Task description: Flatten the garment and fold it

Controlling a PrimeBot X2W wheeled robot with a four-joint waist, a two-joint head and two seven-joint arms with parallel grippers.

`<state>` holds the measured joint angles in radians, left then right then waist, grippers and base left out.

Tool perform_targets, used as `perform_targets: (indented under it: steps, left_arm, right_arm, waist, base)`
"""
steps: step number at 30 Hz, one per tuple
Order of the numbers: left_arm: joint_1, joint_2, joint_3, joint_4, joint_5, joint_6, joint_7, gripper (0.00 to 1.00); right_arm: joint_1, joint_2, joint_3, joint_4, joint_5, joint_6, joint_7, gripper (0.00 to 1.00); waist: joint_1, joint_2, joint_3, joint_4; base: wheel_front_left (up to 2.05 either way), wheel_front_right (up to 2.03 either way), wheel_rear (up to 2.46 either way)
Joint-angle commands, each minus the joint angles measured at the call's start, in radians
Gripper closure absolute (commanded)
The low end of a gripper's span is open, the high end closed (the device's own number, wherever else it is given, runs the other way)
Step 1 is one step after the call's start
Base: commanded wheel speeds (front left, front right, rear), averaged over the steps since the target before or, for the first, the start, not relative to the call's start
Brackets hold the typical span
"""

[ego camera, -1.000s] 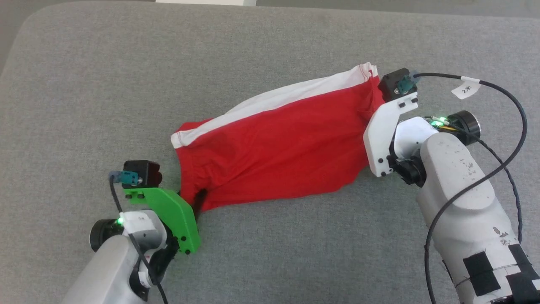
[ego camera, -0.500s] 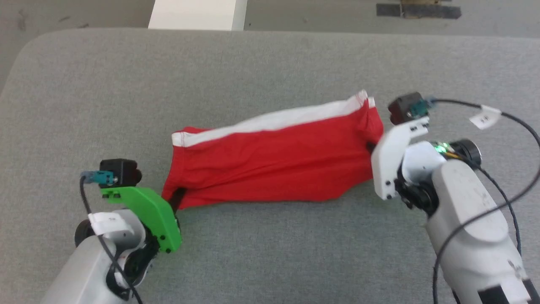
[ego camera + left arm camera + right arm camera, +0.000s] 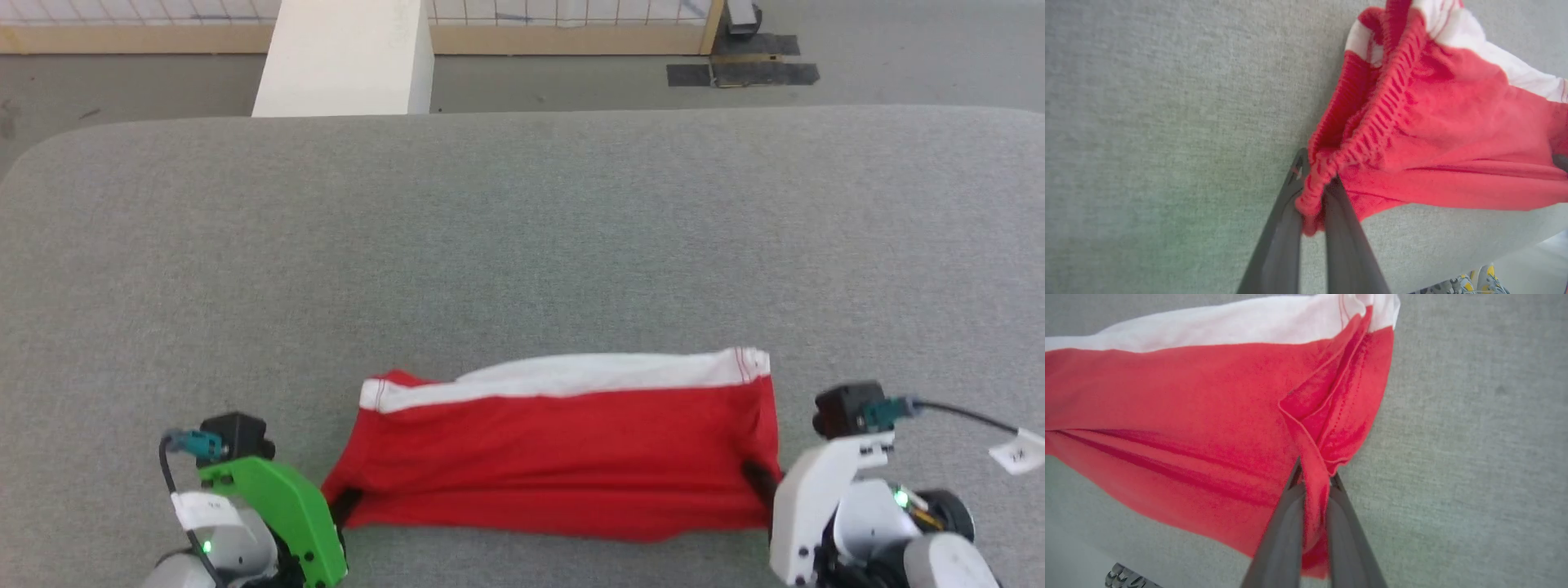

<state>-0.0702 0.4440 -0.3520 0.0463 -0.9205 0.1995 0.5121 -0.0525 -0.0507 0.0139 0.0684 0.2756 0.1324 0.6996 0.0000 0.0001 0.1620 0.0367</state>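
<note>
The red shorts point(image 3: 563, 457) hang stretched between my two grippers near the front edge of the grey table point(image 3: 522, 245), with a white stripe along the far side. My left gripper point(image 3: 341, 506) is shut on the ribbed elastic waistband point(image 3: 1367, 134) at the left end. In the left wrist view the gripper point(image 3: 1314, 183) pinches a bunch of that waistband. My right gripper point(image 3: 761, 482) is shut on the hem of a leg at the right end. Seen from the right wrist, the gripper point(image 3: 1314, 479) holds a fold of red fabric point(image 3: 1323, 416). No lettering is visible.
The grey padded table stretches far beyond the shorts. Past its far edge stand a pale block point(image 3: 343, 57) and a floor with a dark mat point(image 3: 743, 72). A cable with a white tag point(image 3: 1016, 449) trails from my right wrist.
The head camera has tilted up, showing the floor beyond the table. Both grippers drew the shorts toward the front edge and pulled them level and taut.
</note>
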Motion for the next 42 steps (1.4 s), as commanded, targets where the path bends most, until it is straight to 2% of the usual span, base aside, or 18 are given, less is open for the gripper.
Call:
perform_targets:
  steps: [1,2,3,4,5,8,12,15,17,20,23,26,32,40,41,42]
  left_arm:
    - [0.021,0.007,0.010,-0.002,-0.014,0.013,0.005,1.00]
    - [0.028,0.003,0.011,-0.002,-0.023,0.016,0.010,0.90]
    - [0.037,0.003,0.011,-0.003,-0.029,0.020,0.017,0.00]
    - [0.042,0.003,0.012,-0.004,-0.032,0.023,0.021,0.00]
    - [0.048,0.003,0.016,-0.008,-0.037,0.027,0.022,0.00]
    - [0.066,0.010,0.028,-0.036,-0.054,0.038,0.033,0.00]
    - [0.091,0.043,0.092,-0.116,-0.071,0.071,0.021,0.00]
    - [0.092,0.067,0.162,-0.181,-0.042,0.096,-0.055,0.00]
    - [0.083,0.081,0.198,-0.205,0.000,0.093,-0.135,0.00]
    - [0.064,0.085,0.229,-0.219,0.083,0.056,-0.298,0.00]
    - [0.036,0.070,0.232,-0.205,0.177,-0.033,-0.525,0.00]
    - [0.026,0.052,0.214,-0.156,0.270,-0.083,-0.708,0.00]
    - [-0.004,0.001,0.199,-0.092,0.390,-0.112,-0.771,0.00]
    - [-0.023,-0.092,0.254,-0.054,0.435,-0.153,-0.774,0.00]
    - [-0.024,-0.097,0.260,-0.051,0.438,-0.159,-0.774,0.00]
    - [-0.023,-0.106,0.270,-0.048,0.443,-0.163,-0.774,0.00]
  right_arm:
    - [0.023,-0.003,-0.010,-0.015,0.007,-0.002,0.001,1.00]
    - [0.035,-0.001,-0.013,-0.021,0.012,-0.002,-0.003,1.00]
    - [0.047,-0.001,-0.013,-0.024,0.031,-0.002,-0.011,1.00]
    - [0.054,0.000,-0.011,-0.023,0.048,-0.002,-0.018,0.71]
    - [0.060,0.000,-0.012,-0.023,0.067,-0.002,-0.028,0.00]
    - [0.074,0.000,-0.020,-0.034,0.109,-0.002,-0.047,0.00]
    - [0.108,0.000,-0.076,-0.088,0.114,-0.002,-0.040,0.00]
    - [0.124,0.000,-0.131,-0.147,0.095,-0.002,-0.016,0.00]
    - [0.116,0.000,-0.157,-0.177,0.074,-0.002,0.003,0.00]
    - [0.087,0.000,-0.155,-0.200,0.003,-0.002,0.055,0.00]
    - [0.035,0.000,-0.124,-0.191,-0.052,-0.002,0.105,0.00]
    - [-0.022,-0.005,-0.089,-0.140,-0.090,-0.002,0.146,0.00]
    - [-0.109,-0.004,-0.061,0.002,-0.137,-0.002,0.175,0.00]
    - [-0.135,-0.002,0.006,0.147,-0.154,-0.002,0.188,0.00]
    - [-0.135,-0.004,0.014,0.157,-0.152,-0.002,0.195,0.21]
    - [-0.136,-0.006,0.023,0.164,-0.148,-0.002,0.197,0.67]
  waist:
    - [0.0000,-0.0001,-0.005,-0.008]
    - [0.0000,-0.0001,-0.006,-0.009]
    - [0.0000,-0.0001,-0.009,-0.012]
    - [0.0000,-0.0001,-0.012,-0.014]
    - [0.0000,-0.0001,-0.016,-0.016]
    - [0.0000,-0.0001,-0.031,-0.019]
    - [0.0000,-0.0001,-0.056,-0.017]
    - [0.0000,-0.0001,-0.066,-0.019]
    - [0.0000,-0.0001,-0.070,-0.023]
    - [0.0000,-0.0001,-0.065,-0.029]
    - [0.0000,-0.0001,-0.047,-0.032]
    - [0.0000,-0.0001,-0.027,-0.030]
    - [0.0000,-0.0001,0.014,-0.009]
    - [0.0000,-0.0001,0.046,0.018]
    - [0.0000,-0.0001,0.046,0.019]
    - [0.0000,-0.0001,0.046,0.020]
  base:
    - [0.00,0.00,0.00]
    - [0.00,0.00,0.00]
    - [0.00,0.00,0.00]
    - [0.00,0.00,0.00]
    - [0.00,0.00,0.00]
    - [0.00,0.00,0.00]
    - [0.00,0.00,0.00]
    - [0.00,0.00,0.00]
    - [0.00,0.00,0.00]
    - [0.00,0.00,0.00]
    - [0.00,0.00,0.00]
    - [0.00,0.00,0.00]
    - [0.00,0.00,0.00]
    - [0.00,0.00,0.00]
    - [0.00,0.00,0.00]
    - [0.00,0.00,0.00]
